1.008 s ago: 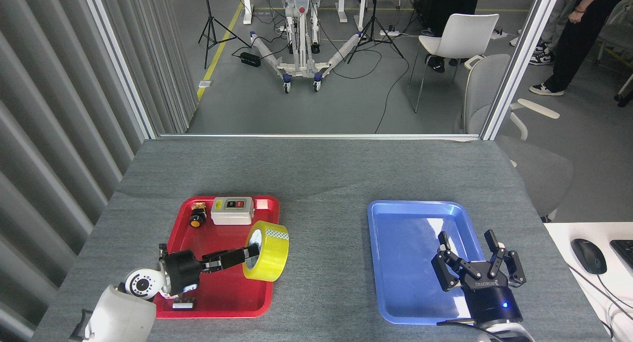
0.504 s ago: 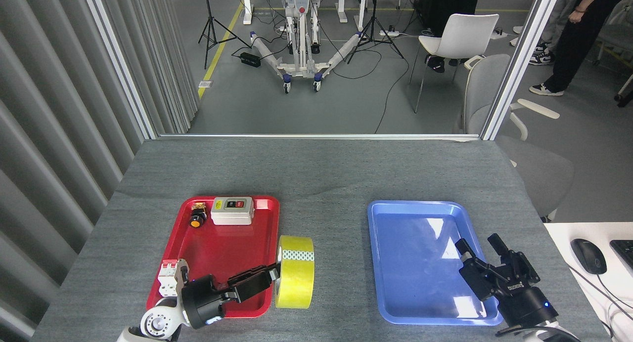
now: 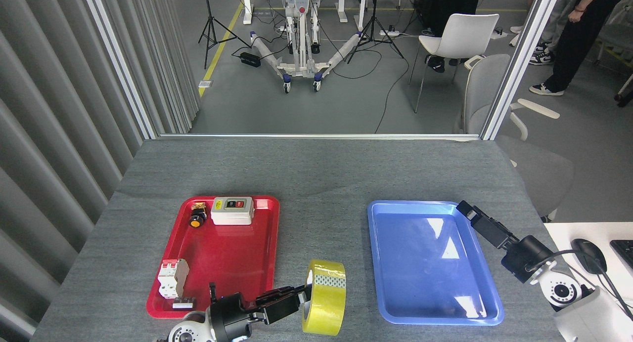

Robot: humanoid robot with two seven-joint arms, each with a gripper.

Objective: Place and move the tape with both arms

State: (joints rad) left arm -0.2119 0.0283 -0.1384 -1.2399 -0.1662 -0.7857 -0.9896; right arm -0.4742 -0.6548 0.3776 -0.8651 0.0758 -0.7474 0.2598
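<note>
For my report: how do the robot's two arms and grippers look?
Both arms end in black wrist segments and black grippers with slim clawed fingers. The left gripper follows a rounded white joint housing. The right gripper sits beyond a black cylinder, a white joint housing and a thin black cable.

Tape (image 3: 325, 297) in left claw (image 3: 302, 295) — upright

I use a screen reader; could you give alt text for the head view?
The left gripper holds the tape upright between a red tray and an empty blue tray on a grey table. The right gripper hovers at the blue tray's far right corner.
</note>
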